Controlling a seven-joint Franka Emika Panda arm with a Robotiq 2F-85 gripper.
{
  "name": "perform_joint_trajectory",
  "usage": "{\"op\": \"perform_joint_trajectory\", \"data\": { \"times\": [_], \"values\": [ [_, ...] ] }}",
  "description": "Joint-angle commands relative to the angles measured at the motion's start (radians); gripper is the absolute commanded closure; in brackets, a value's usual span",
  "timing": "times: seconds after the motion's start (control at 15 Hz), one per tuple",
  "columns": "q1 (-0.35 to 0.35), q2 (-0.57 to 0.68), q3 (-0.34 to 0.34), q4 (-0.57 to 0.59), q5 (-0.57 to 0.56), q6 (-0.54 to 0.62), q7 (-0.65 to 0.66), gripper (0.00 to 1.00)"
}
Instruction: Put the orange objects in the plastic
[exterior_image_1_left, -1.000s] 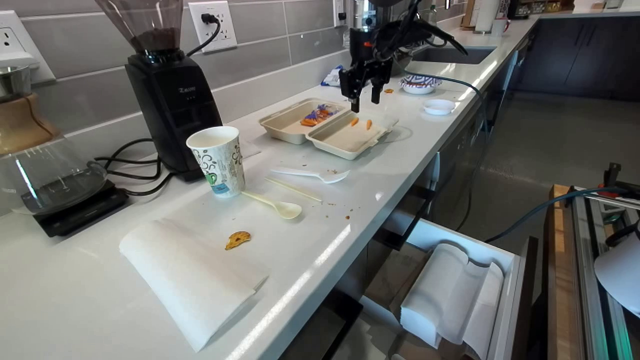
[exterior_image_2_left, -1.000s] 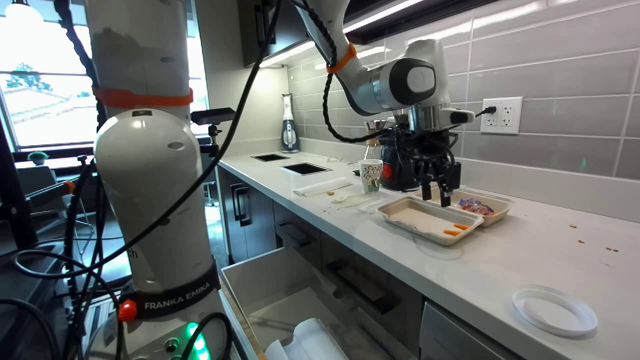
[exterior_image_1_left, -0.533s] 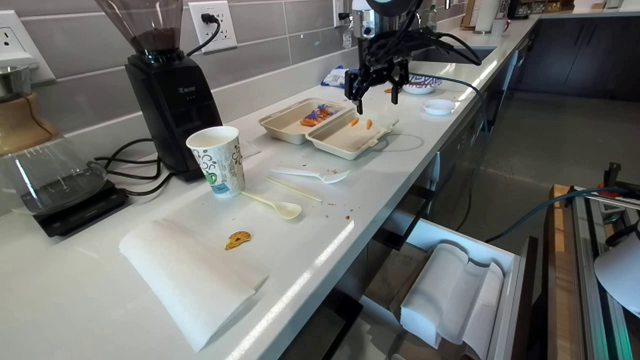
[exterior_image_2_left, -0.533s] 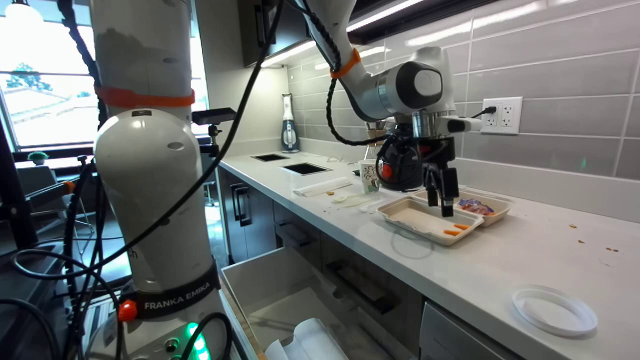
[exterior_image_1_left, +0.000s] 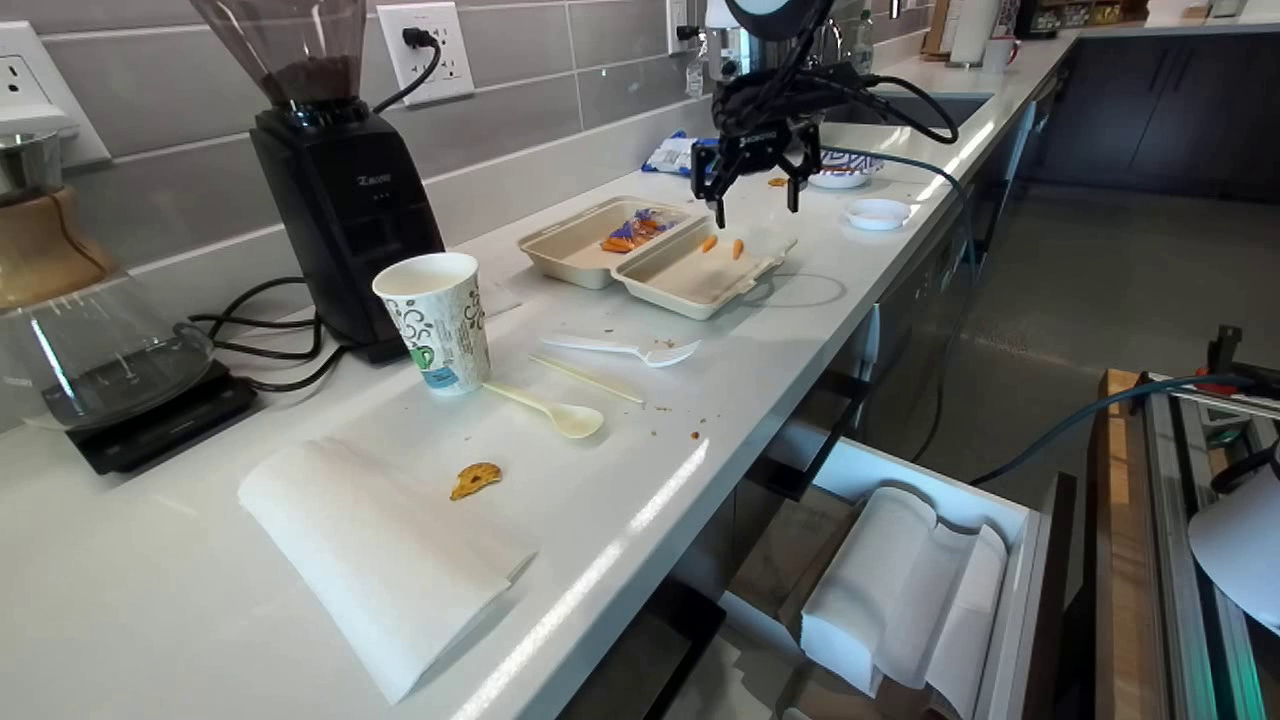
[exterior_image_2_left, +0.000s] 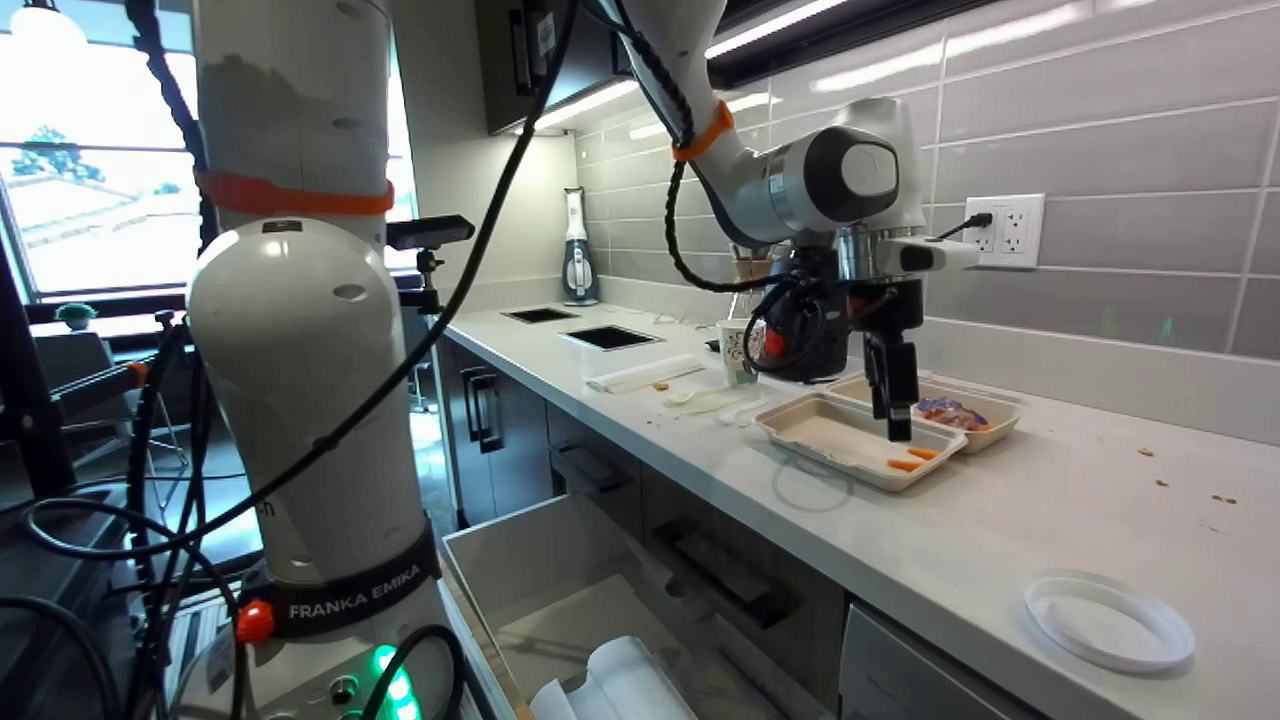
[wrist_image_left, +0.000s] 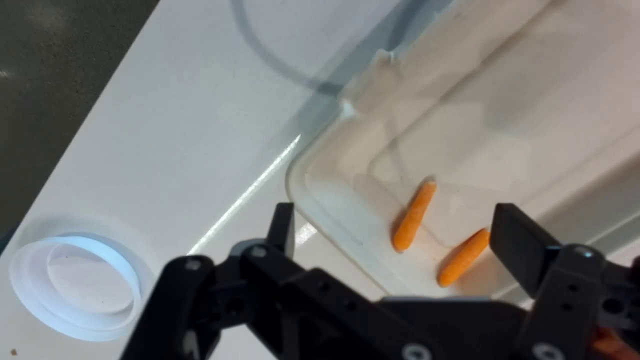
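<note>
Carrots (wrist_image_left: 414, 216), two in number, lie loose in the front half of the takeout box (exterior_image_1_left: 685, 285), close to one end, near each other but not touching; both count as work outstanding. The tool (exterior_image_1_left: 757, 213) hangs above that end, spread wide and pinching nothing, so no transfer is in hand. From where I stand, the likeliest reading of "the plastic" is the blue-marked bag (exterior_image_1_left: 650, 222) resting in the box's other half, farther from the edge of the counter (exterior_image_1_left: 560, 490). A shallow white dish (exterior_image_1_left: 878, 214) on the same surface, well apart from the bag, is a second candidate; the instruction does not settle it. Orange pieces (exterior_image_1_left: 620, 243) show at one end of the bag, though whether they sit inside it or beside it cannot be told, and no credit for finished work is entered on their account. In my judgement the pick-up of a loose carrot is the step being set up; the job is incomplete until both have left the front half. The takeout box lies folded open, both halves facing up. Other containers noted: a paper cup (exterior_image_1_left: 435, 320), upright, its bottom not visible; a patterned bowl (exterior_image_1_left: 842, 180), partly hidden behind the tool, contents undetermined; and, below, a pulled-out drawer (exterior_image_1_left: 890, 468) holding white paper (exterior_image_1_left: 905, 590).
</note>
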Motion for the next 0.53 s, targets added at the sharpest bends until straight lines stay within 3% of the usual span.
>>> {"op": "perform_joint_trajectory", "data": {
  "times": [0.0, 0.13, 0.47],
  "values": [
    [0.021, 0.079, -0.012, 0.088, -0.029, -0.063, 0.215, 0.0],
    [0.023, 0.104, -0.011, 0.116, -0.007, -0.089, 0.287, 0.0],
    [0.024, 0.141, -0.014, 0.132, 0.022, -0.03, 0.367, 0.0]
  ]
}}
